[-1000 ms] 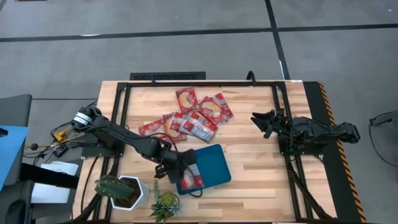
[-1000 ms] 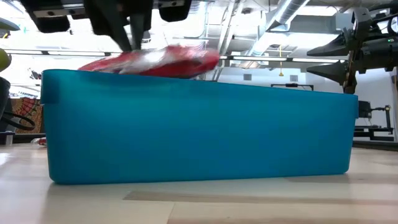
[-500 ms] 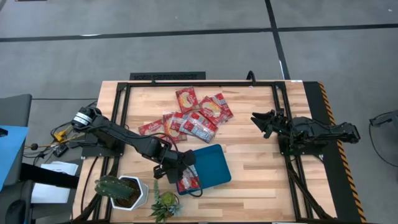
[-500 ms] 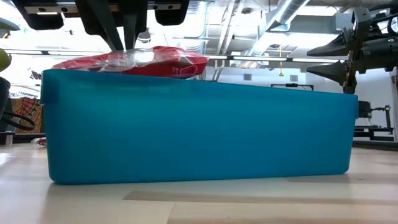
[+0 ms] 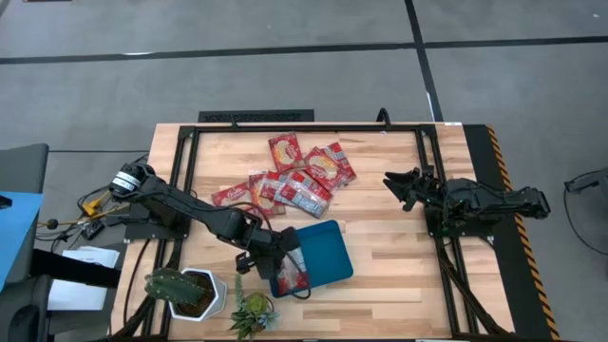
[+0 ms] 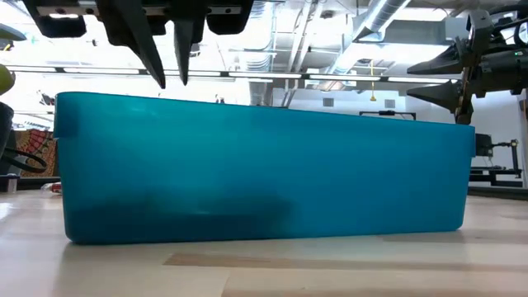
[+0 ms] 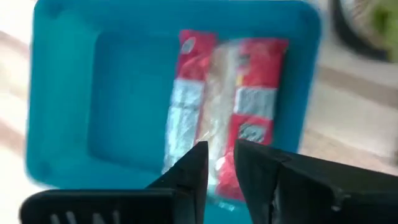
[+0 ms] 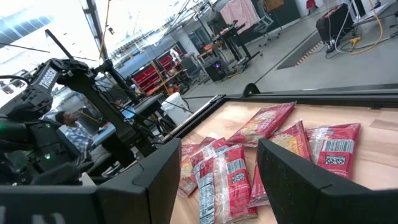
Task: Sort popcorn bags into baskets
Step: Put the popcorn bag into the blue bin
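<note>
We had one popcorn bag (image 7: 227, 112) lying flat inside the teal tray (image 5: 328, 249), on the side nearest the left arm. The left gripper (image 6: 171, 70) hung just above the tray's rim with its fingers a narrow gap apart and nothing between them, so we judged that packet delivered. The rest of the bags (image 5: 294, 180) sat in an overlapping heap at the far middle of the table, right by the tray, so most of the sorting was left. The right gripper (image 5: 401, 185) waited over the right side, fingers spread wide and empty. From table height the tray wall hid the dropped bag completely, and we could not count the heap exactly because the packets overlapped.
</note>
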You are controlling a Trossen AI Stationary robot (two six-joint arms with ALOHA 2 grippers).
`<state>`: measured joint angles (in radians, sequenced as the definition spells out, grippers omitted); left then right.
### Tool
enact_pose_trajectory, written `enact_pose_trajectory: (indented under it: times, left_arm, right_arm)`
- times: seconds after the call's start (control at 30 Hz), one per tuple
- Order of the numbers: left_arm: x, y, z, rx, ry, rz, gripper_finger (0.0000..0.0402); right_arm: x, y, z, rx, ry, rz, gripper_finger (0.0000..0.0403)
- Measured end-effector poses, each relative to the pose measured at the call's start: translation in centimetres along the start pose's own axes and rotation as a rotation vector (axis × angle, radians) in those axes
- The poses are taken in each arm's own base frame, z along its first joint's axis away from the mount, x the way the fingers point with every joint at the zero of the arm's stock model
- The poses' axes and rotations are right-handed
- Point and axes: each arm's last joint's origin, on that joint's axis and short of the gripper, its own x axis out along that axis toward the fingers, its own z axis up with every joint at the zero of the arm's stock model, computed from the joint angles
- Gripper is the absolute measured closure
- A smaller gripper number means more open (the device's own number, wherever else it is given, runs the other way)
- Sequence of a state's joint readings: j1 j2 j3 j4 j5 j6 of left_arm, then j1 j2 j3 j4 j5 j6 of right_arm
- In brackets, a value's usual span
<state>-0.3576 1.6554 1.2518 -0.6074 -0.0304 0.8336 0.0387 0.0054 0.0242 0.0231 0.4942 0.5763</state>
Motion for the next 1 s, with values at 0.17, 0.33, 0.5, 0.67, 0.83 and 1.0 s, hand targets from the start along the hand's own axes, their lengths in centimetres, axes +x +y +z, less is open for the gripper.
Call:
enact_pose_trajectory:
  times: [0.17, 0.33, 0.5, 0.67, 0.83, 1.0]
  left_arm:
    - [-2.5, 2.0, -0.7, -0.222, 0.062, 0.188, 0.0312]
    - [-7.5, 4.6, -3.8, -0.632, 0.032, 0.376, 0.0297]
    - [-9.5, 3.7, -8.5, -0.986, 0.097, 0.327, 0.0267]
    - [-8.5, 1.5, -11.5, -1.108, 0.182, 0.303, 0.0212]
    - [-5.7, -1.6, -14.2, -1.202, 0.310, 0.276, 0.0143]
    - [-3.2, -3.9, -15.9, -1.267, 0.363, 0.316, 0.0087]
  right_arm:
    - [0.0, 0.0, 0.0, -0.001, 0.001, 0.000, 0.0168]
    - [0.0, 0.0, 0.0, -0.001, 0.001, -0.001, 0.0168]
    - [0.0, 0.0, 0.0, -0.001, 0.000, -0.001, 0.0168]
    - [0.0, 0.0, 0.0, -0.002, 0.001, -0.001, 0.0168]
    - [0.0, 0.0, 0.0, -0.003, 0.001, -0.001, 0.0168]
    - [0.0, 0.0, 0.0, -0.005, -0.001, -0.004, 0.0168]
